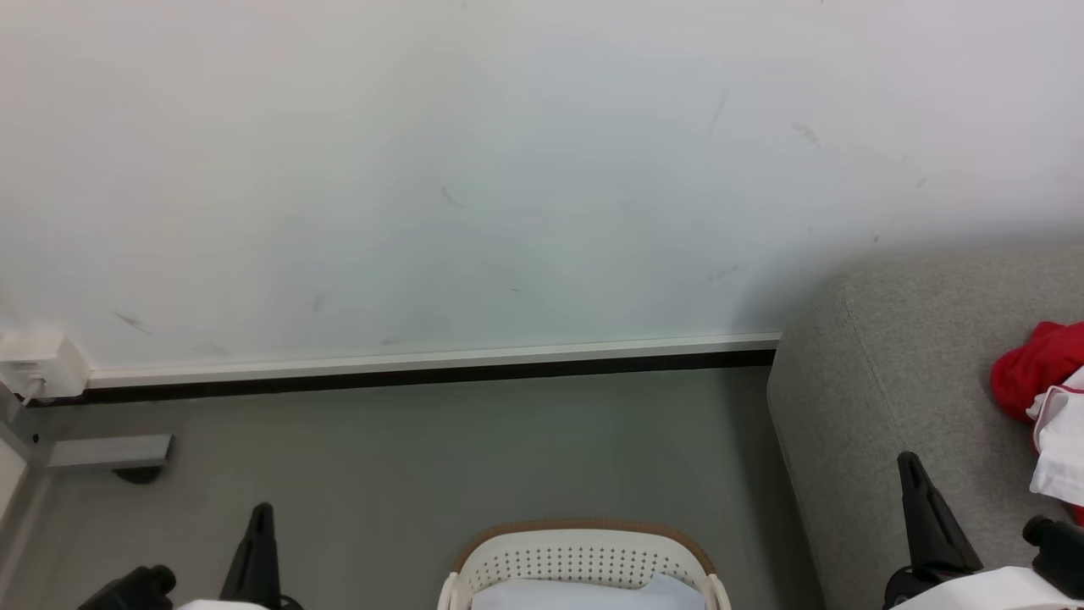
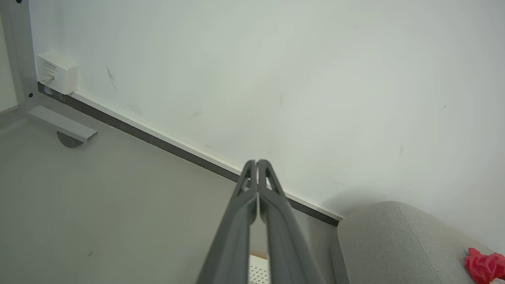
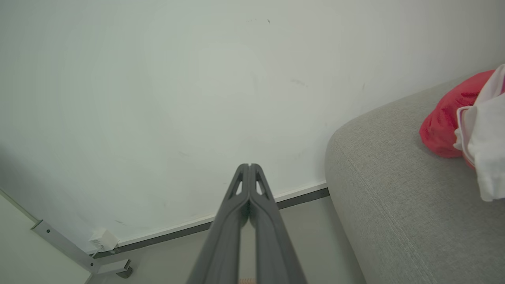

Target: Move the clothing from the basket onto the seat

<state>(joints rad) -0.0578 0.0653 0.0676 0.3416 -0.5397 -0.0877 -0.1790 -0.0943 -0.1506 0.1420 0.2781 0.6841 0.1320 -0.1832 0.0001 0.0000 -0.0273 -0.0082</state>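
fig. both grippers idle on either side of the basket, a transfer step not yet begun.

left gripper (image 2: 257,162): jaws closed tip to tip, nothing between them. right gripper (image 3: 249,166): the same, pressed shut and empty. both point at the bare wall (image 1: 508,169), well above the floor (image 1: 423,457).

the basket (image 1: 584,559) sits between the two pairs of jaws, lower than the tips and nearer to me. i see its perforated far wall and tan rim. a pale patch shows inside it, and i cannot tell whether that is fabric or the basket's own bottom.

the clothing (image 3: 446,118), a red bundle with a white piece lying against it, already rests on the seat (image 1: 881,381), off to the right of the right jaws and apart from them.

my reading: i am between picks, or the task is nearly done. the next move calls for tilting the view down to check the basket. if anything is left there, i would open one pair of jaws, lower it inside the rim and pinch a fold.

around: a white wall box (image 1: 38,360) and a grey metal foot (image 1: 110,451) sit far left of the left jaws, clear of any path. the rounded end of the seat stands just right of the right jaws, so a swing that way must rise over it. the basket rim could catch a descending finger.
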